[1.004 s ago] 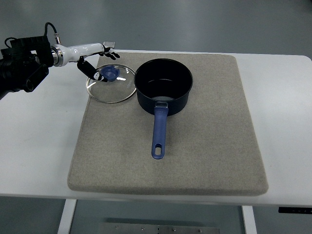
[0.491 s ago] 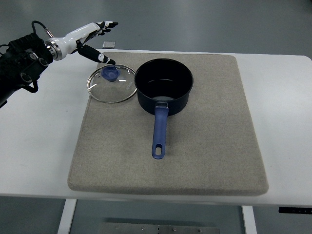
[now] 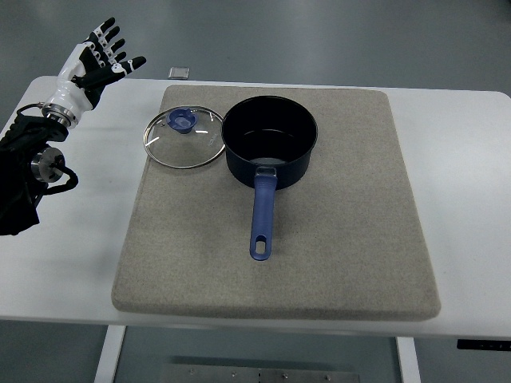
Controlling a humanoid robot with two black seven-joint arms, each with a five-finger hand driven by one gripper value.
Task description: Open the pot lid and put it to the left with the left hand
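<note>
A dark blue pot (image 3: 269, 143) with a long blue handle stands open on the grey mat (image 3: 319, 239). Its glass lid (image 3: 184, 138) with a blue knob lies flat on the mat just left of the pot, touching its side. My left hand (image 3: 97, 57) is at the far left, raised above the table's back left corner, fingers spread and empty, well clear of the lid. The right arm is out of view.
The white table (image 3: 463, 175) reaches beyond the mat on all sides. A small grey square object (image 3: 179, 73) lies at the table's back edge behind the lid. My dark left arm (image 3: 24, 171) lies over the table's left edge.
My left hand has let go of the lid knob and drawn back up and to the left, its fingers opening out. The lid stays flat beside the pot.
</note>
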